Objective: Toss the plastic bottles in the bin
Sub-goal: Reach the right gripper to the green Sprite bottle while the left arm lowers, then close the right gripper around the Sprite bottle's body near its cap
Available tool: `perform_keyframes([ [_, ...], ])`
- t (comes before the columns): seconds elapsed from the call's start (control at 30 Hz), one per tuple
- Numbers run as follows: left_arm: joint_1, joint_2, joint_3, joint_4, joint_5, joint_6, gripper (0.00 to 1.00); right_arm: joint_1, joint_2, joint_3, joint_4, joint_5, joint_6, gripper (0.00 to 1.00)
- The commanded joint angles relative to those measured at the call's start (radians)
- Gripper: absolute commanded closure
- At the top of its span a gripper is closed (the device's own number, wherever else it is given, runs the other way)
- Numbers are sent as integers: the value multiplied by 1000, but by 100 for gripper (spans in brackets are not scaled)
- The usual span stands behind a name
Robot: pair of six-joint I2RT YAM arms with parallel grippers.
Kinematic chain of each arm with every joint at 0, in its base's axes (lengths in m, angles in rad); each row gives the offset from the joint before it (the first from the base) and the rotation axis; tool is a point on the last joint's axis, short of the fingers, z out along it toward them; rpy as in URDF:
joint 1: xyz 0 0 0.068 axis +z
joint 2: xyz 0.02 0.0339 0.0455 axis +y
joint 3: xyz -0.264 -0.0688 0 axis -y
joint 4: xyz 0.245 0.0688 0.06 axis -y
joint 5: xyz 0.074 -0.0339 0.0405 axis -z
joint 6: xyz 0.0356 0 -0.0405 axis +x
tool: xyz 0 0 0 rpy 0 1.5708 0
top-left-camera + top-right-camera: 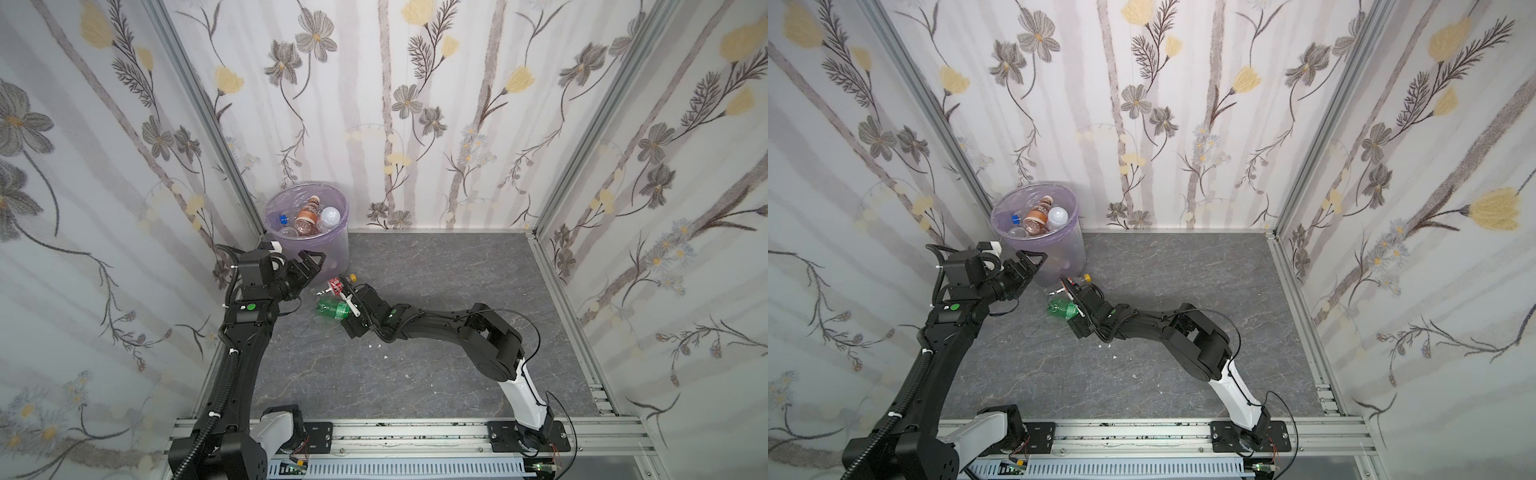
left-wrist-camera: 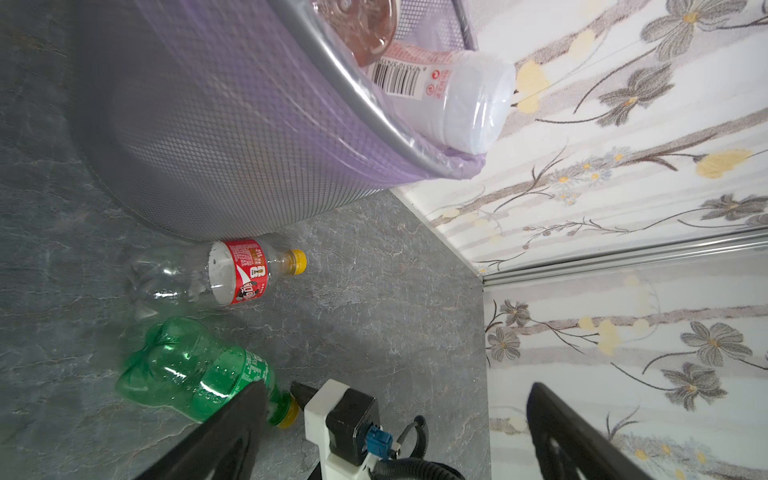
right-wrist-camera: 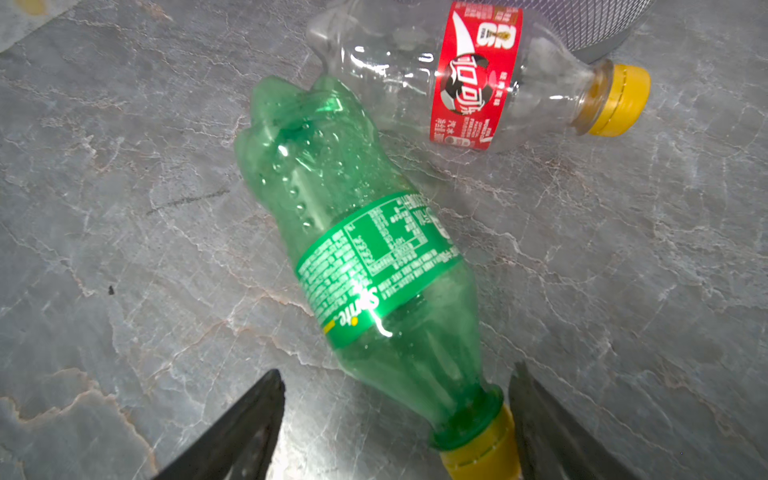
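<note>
Right wrist: green bottle [image 3: 365,257] flat, cap [image 3: 482,455] toward right claw [image 3: 397,372].

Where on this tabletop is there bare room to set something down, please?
Bare: the wide stretch of grey tabletop between the back wall, the right-hand wall and the right arm, and the patch along the front rail. Crowded: beside the bin, where the green bottle, red-labelled bottle, left pincer and right pincer meet.
</note>
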Motion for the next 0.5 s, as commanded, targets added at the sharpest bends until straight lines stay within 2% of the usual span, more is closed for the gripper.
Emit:
perform_keyframes([
  [0.0,43,-9,-21,68,45,-44,0,-3,24,34,-15,22,-8,17],
  [0.13,95,-14,-46,87,69,-88,0,-5,49,62,-26,9,-6,20],
  [0.33,119,-37,-104,131,58,-135,0,-9,66,70,-34,2,-8,27],
  [0.47,129,-47,-133,144,52,-148,0,-10,71,63,-39,-8,-17,38],
])
